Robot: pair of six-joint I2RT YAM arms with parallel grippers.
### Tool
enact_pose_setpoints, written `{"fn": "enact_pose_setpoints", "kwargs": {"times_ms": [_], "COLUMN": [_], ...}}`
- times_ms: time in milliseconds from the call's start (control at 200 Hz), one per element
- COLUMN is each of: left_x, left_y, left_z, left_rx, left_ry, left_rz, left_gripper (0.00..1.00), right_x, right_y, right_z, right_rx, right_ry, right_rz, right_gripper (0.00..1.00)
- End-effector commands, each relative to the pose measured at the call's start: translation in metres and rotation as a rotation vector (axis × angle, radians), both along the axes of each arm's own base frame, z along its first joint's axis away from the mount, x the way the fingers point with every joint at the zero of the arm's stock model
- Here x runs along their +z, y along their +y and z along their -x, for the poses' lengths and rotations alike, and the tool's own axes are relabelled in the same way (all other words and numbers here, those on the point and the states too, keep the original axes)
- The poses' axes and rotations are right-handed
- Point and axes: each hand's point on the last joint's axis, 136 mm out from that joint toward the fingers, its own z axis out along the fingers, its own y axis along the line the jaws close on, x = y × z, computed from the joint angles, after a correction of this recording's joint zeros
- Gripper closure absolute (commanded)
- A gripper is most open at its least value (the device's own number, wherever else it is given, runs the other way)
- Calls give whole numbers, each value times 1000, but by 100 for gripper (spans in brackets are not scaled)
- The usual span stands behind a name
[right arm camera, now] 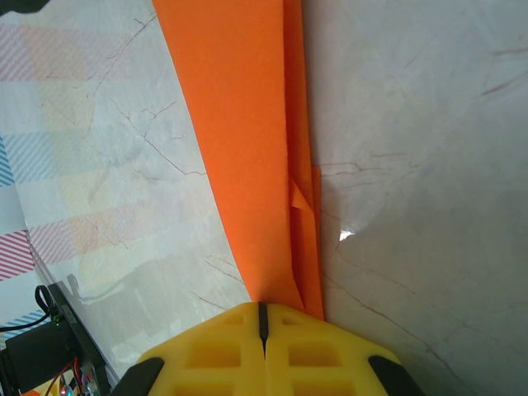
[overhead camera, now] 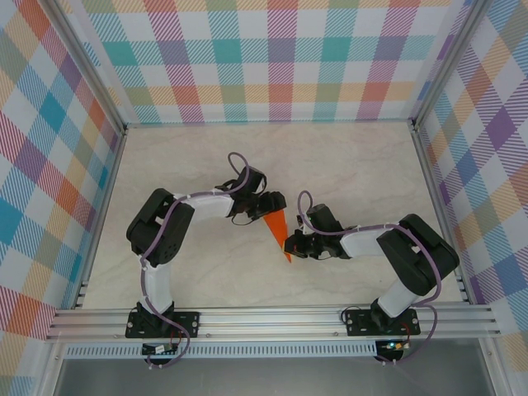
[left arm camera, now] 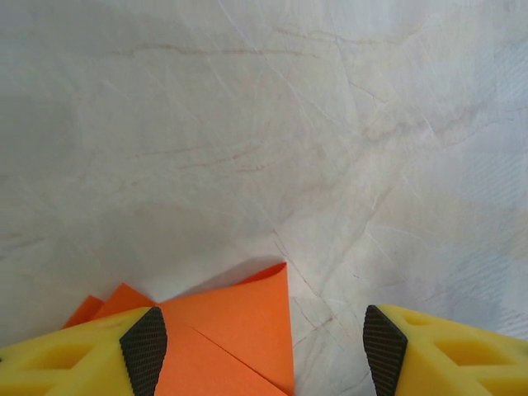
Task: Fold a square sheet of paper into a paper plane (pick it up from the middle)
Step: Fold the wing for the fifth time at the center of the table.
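The orange paper plane (overhead camera: pixel 278 227) lies flat on the table between the two arms as a narrow pointed wedge with layered folds (right arm camera: pixel 247 124). Its wide end (left arm camera: pixel 239 330) sits between the fingers of my left gripper (left arm camera: pixel 264 338), close to the left pad (left arm camera: pixel 144 346). That gripper (overhead camera: pixel 268 204) is open and grips nothing. My right gripper (overhead camera: pixel 293 245) is at the narrow end, jaws shut tight. In the right wrist view the paper runs flat under the closed fingertips of that gripper (right arm camera: pixel 264 307), not between them.
The pale marbled tabletop (overhead camera: pixel 355 173) is bounded by metal rails and checked walls (overhead camera: pixel 280 58). An aluminium frame (overhead camera: pixel 272 318) runs along the near edge by the arm bases.
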Motion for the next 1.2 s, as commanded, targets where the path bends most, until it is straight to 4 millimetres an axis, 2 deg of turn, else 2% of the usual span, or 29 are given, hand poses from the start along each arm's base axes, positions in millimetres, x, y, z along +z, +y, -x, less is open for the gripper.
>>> {"fn": "enact_pose_setpoints", "kwargs": {"times_ms": [0, 170, 320, 430, 545, 705, 835, 1020, 1195], "left_x": [-17, 5, 40, 62, 71, 53, 24, 4, -18], "left_y": [50, 53, 50, 40, 15, -18, -30, -53, -39], "left_z": [-31, -45, -48, -34, -2, 44, 66, 80, 76], "left_rx": [109, 89, 83, 64, -2, -95, -105, -147, -89], "left_ry": [-36, -63, -111, -130, -120, -77, -25, 12, 17], "left_rz": [-140, -155, -122, -47, 15, -4, -20, 44, -36], "left_gripper": [32, 32, 31, 33, 41, 54, 60, 61, 61], "right_x": [-54, -53, -48, -45, -43, -43, -43, -42, -38], "right_y": [-44, -42, -37, -34, -33, -33, -32, -30, -30], "right_z": [42, 41, 38, 34, 32, 31, 30, 28, 30], "right_rx": [-10, -4, 3, 7, 6, 3, 0, 2, 6], "right_ry": [176, 172, 164, 154, 149, 143, 137, 127, 118], "right_rz": [232, 226, 208, 198, 195, 195, 190, 180, 168], "right_gripper": [99, 99, 99, 98, 98, 98, 98, 98, 97]}}
